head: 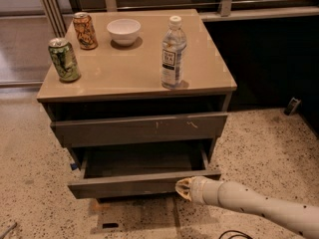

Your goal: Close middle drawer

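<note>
Dark grey-brown wood forms a low cabinet with a glossy tan top, seen from above and in front in the single camera view. It stands on a pale speckled floor.

On the top, a green drinks can stands near the left edge. An orange can stands behind it, towards the back. A small white bowl sits just right of the orange can. A clear water bottle with a white cap stands upright near the right front.

Below the top is a dark gap, then an upper drawer front with small pale scratches right of its middle.

Under that, the middle drawer is pulled well out towards the camera. Its dark inside is open to view, and its plain flat front is the part nearest the camera.

The robot's pale arm reaches in low from the lower right corner. The gripper is at the right part of the middle drawer's front, level with it, either touching it or just before it. The gripper is closed.

A thin black cable shows at the bottom edge, below the arm.
</note>
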Robot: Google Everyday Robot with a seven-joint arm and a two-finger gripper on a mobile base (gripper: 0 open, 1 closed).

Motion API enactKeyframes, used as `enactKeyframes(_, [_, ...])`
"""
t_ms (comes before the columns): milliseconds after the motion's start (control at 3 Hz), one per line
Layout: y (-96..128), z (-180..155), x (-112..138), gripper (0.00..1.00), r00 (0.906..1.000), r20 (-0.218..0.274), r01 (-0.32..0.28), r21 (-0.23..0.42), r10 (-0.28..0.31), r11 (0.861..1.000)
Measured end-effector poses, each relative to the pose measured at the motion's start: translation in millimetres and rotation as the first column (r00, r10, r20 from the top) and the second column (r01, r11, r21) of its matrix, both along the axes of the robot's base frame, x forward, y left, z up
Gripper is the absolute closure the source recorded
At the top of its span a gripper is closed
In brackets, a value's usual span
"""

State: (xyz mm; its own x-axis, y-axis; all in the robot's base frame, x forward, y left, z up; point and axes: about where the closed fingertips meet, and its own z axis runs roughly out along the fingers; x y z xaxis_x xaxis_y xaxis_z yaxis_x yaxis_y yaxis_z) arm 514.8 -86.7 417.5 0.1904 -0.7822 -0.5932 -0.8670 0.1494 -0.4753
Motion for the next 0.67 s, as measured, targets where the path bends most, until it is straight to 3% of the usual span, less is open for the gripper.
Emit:
enactKeyframes(333, [4,-6,7,1.00,0.9993,0.038,-0.004,0.008,0.004,1.000])
enactKeyframes(667, [11,-15,31,1.00,0.9944,0.105,-0.006,0.027,0.003,1.000])
